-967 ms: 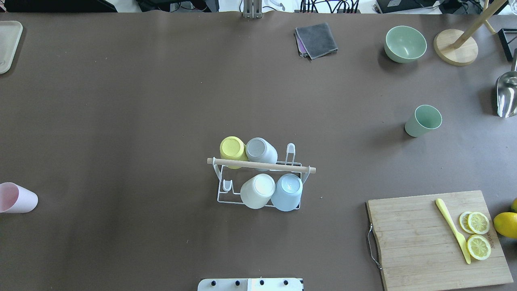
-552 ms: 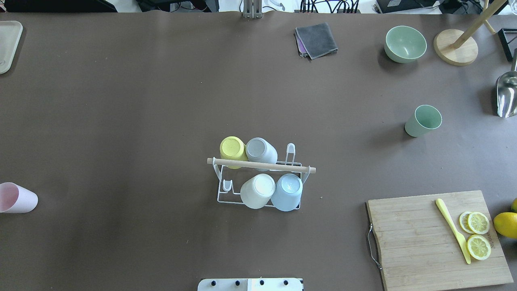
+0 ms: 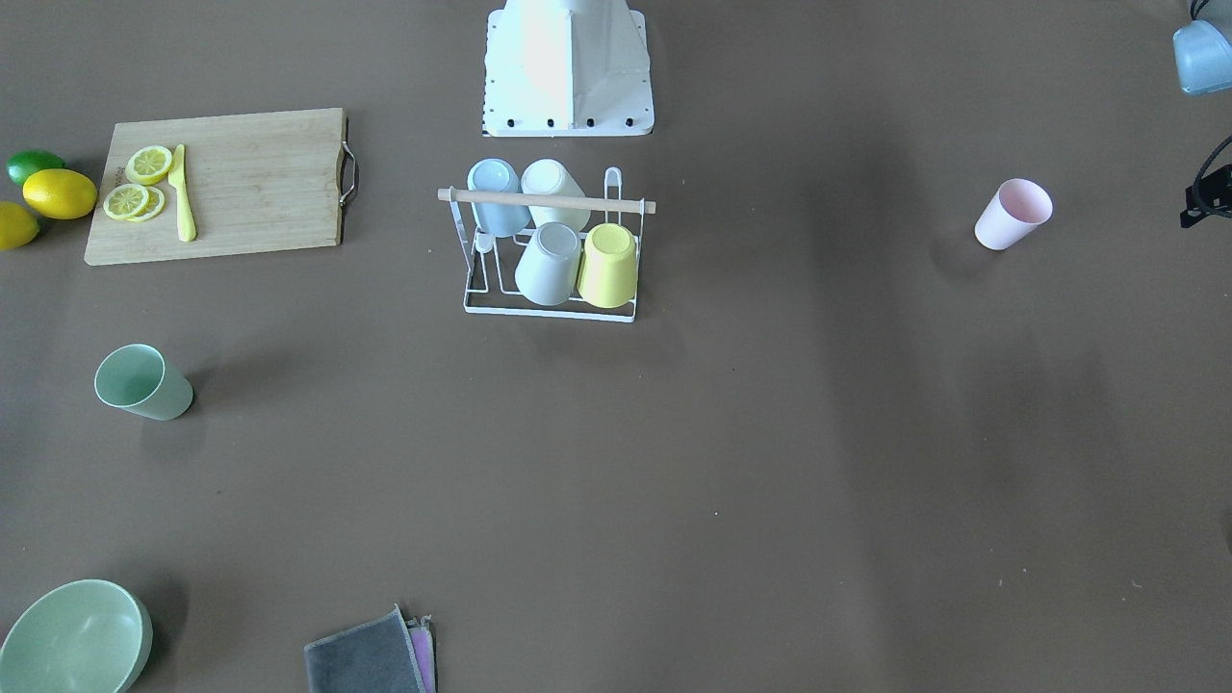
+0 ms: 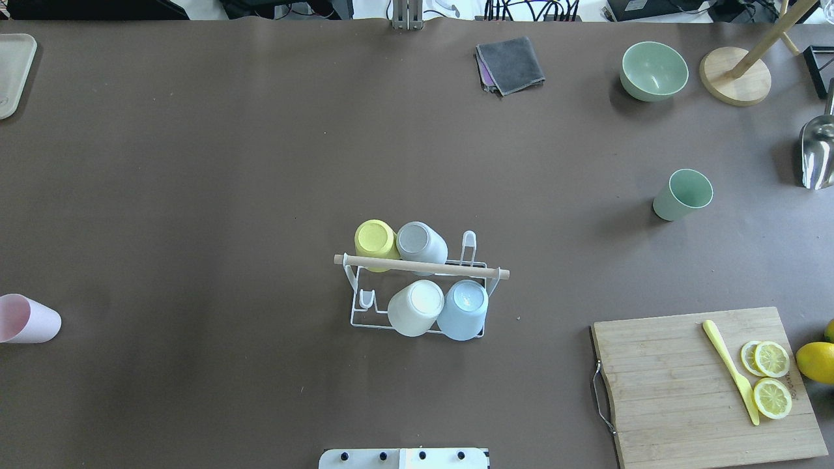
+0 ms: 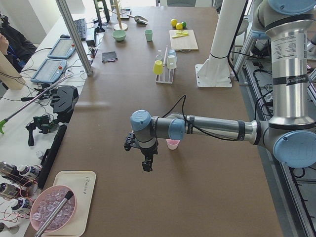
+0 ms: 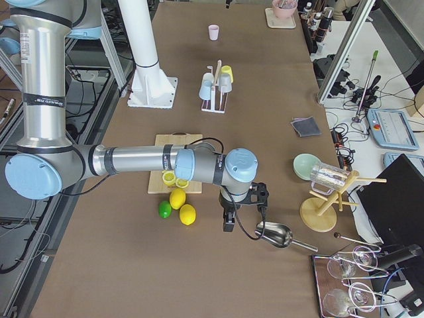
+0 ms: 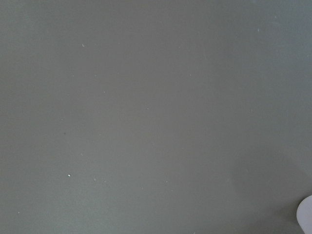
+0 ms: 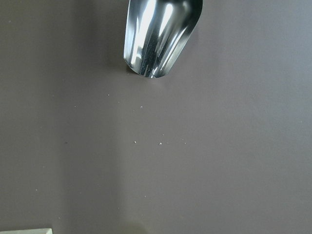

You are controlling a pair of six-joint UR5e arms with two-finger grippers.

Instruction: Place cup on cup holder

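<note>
The white wire cup holder (image 4: 420, 266) with its wooden rod stands mid-table near the robot base and also shows in the front view (image 3: 547, 200). Several cups sit upside down on it: yellow, grey, cream and blue. A pink cup (image 4: 29, 319) stands upright at the left edge. A green cup (image 4: 681, 194) stands open end up at the right. My left gripper (image 5: 146, 165) hangs over the table just beside the pink cup (image 5: 173, 144). My right gripper (image 6: 228, 222) hangs next to a metal scoop (image 8: 161, 34). Both grippers are open.
A wooden cutting board (image 4: 684, 391) with lemon slices and a yellow knife lies at the near right, with lemons beside it. A green bowl (image 4: 653, 70), a grey cloth (image 4: 510, 64), a wooden stand (image 4: 735, 75) and the scoop (image 4: 818, 153) are at the far right.
</note>
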